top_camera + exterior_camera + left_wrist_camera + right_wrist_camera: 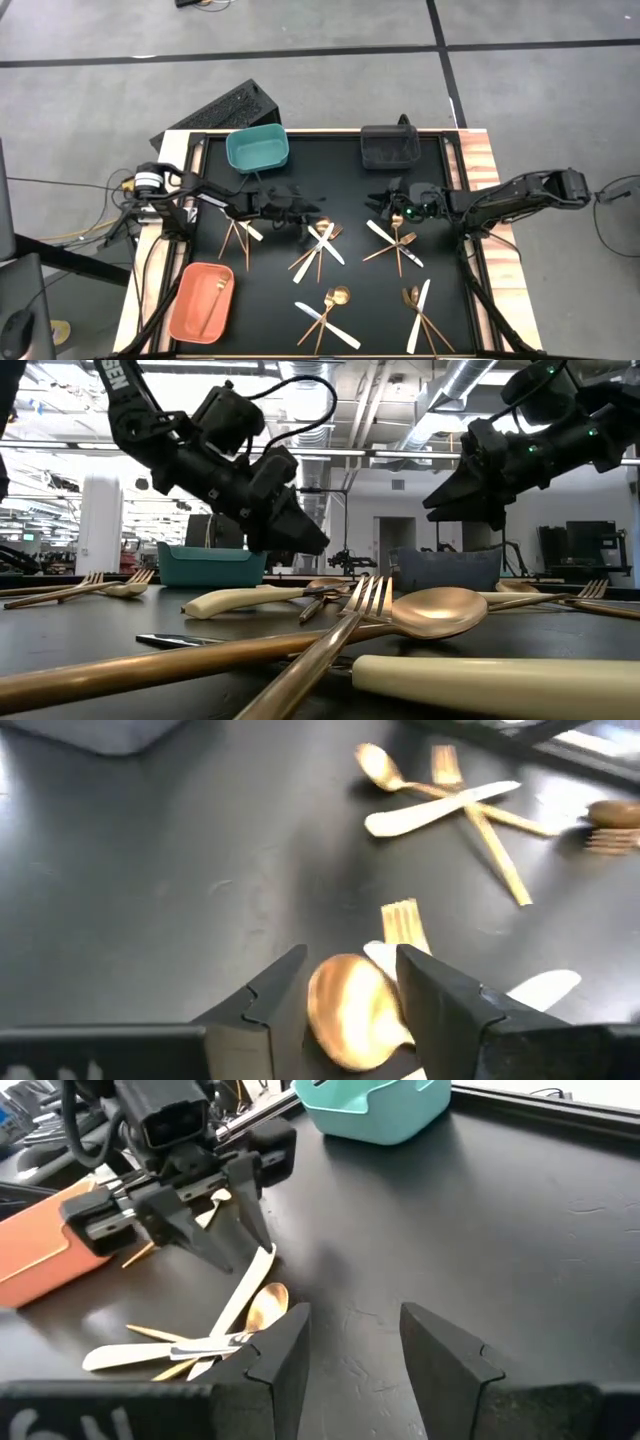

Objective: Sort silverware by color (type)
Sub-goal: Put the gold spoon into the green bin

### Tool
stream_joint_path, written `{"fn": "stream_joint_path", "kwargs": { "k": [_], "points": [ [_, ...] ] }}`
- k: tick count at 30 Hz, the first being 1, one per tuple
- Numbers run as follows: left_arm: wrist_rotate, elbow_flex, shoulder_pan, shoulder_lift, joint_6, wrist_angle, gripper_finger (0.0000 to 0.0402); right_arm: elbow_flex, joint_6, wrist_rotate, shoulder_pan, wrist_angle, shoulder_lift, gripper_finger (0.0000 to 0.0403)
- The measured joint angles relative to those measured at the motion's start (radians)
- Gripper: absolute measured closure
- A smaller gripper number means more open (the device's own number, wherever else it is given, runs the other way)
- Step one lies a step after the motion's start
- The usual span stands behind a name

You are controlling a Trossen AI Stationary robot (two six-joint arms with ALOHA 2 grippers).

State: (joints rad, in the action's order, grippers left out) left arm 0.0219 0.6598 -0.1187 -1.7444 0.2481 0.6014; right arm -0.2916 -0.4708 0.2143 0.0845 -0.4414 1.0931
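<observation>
The left pincer [345, 995] hangs low over the black tabletop [280, 300], its jaws apart and straddling the bowl of a gold spoon [355, 1020] that lies in a small pile with a fork [402, 923] and a white-handled knife [540, 988]. Farther off lie more silverware [450, 800]. The right pincer [392, 208] hovers open and empty near the black bin [390, 147].

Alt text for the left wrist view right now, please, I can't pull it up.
The left gripper, fingers apart, hangs over a shiny gold spoon bowl on the black mat, a gold fork just beyond. Farther off, a white-handled knife crosses another gold spoon and fork.
</observation>
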Motion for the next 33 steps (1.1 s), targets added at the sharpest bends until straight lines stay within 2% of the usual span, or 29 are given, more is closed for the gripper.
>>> {"fn": "stream_joint_path", "kwargs": {
  "k": [8,13,17,24,31,33],
  "points": [
    [0.038,0.0,-0.034,-0.069,0.049,-0.01,0.0218,0.0,0.001,-0.002,0.002,0.0,0.0,0.0228],
    [0.119,0.0,-0.032,-0.111,0.062,-0.001,0.0223,0.0,0.008,-0.002,0.002,0.0,0.0,0.0228],
    [0.129,0.019,-0.026,-0.147,0.063,0.006,0.0236,0.0,0.016,-0.002,0.003,0.0,0.0,0.0228],
    [0.12,0.07,-0.023,-0.188,0.035,0.0,0.028,-0.001,0.018,-0.003,0.0,0.005,0.0,0.0228],
    [0.133,0.078,-0.024,-0.188,-0.001,-0.014,0.0376,-0.001,0.015,-0.003,-0.006,0.042,0.0,0.0228],
    [0.142,0.079,-0.027,-0.184,0.025,-0.004,0.0388,-0.001,0.003,-0.002,-0.007,0.053,0.0,0.0228]
  ]
}}
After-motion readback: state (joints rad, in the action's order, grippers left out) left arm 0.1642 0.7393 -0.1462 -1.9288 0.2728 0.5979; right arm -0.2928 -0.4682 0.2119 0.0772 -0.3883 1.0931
